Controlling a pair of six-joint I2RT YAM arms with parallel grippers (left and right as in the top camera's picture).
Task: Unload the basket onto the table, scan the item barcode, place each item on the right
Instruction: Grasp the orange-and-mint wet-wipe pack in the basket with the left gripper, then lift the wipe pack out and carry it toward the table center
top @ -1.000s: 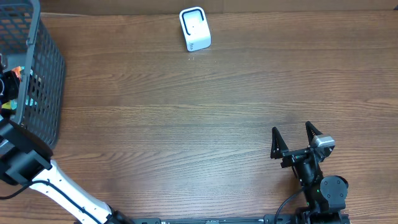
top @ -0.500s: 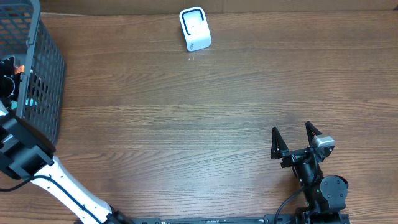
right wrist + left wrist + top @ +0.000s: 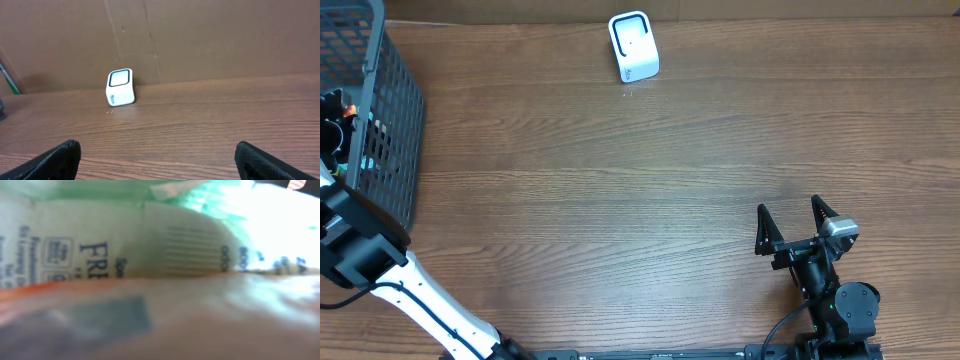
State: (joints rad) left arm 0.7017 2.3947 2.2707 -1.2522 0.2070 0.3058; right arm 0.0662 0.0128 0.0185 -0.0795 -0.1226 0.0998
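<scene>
Black right claw (image 3: 788,206), nearest us, stands wide and empty. Left claw (image 3: 336,125) sits in the basket (image 3: 390,120), close against a green-and-orange packet (image 3: 150,245); we cannot tell its grip. Farthest, the white scanner (image 3: 634,46). Risk we note: slick film slipping, or creasing across the barcode (image 3: 192,250).

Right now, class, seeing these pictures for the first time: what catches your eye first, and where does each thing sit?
A small white scanner stands alone at the far edge of the wooden table, and a dark mesh basket rises at the left edge. At the near right, the right gripper rests open and empty, while the left wrist view is filled by a blurred printed package, very close.
</scene>
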